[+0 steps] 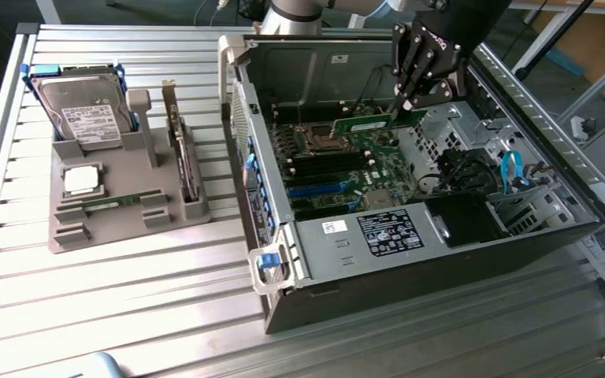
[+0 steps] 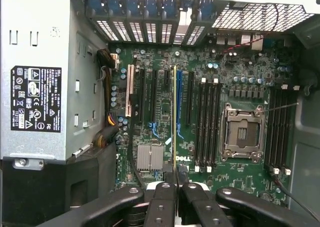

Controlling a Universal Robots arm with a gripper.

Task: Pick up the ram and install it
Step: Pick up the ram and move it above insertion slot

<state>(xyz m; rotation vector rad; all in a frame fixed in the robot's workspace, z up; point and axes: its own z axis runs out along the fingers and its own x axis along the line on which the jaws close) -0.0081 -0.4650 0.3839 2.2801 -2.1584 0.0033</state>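
My gripper (image 1: 415, 105) hangs inside the open computer case (image 1: 242, 94), above the motherboard (image 1: 358, 175), shut on the ram (image 1: 369, 124). The ram is a long thin green board sticking out from the fingers toward the exterior view's left, near the processor socket (image 1: 320, 140). In the wrist view the ram (image 2: 174, 117) shows edge-on as a thin line running out from between the black fingers (image 2: 166, 194) of my gripper (image 2: 175, 184). It hovers over the card slots, with the black memory slots (image 2: 205, 124) off to one side next to the socket (image 2: 242, 132).
A grey holder (image 1: 124, 228) stands on the slatted table at the exterior view's left. It carries a hard drive (image 1: 87, 110), a square silver processor chip (image 1: 79, 179) and an upright expansion card (image 1: 182, 150). The power supply (image 2: 37, 87) and drive cage (image 1: 513, 197) crowd the case's other end.
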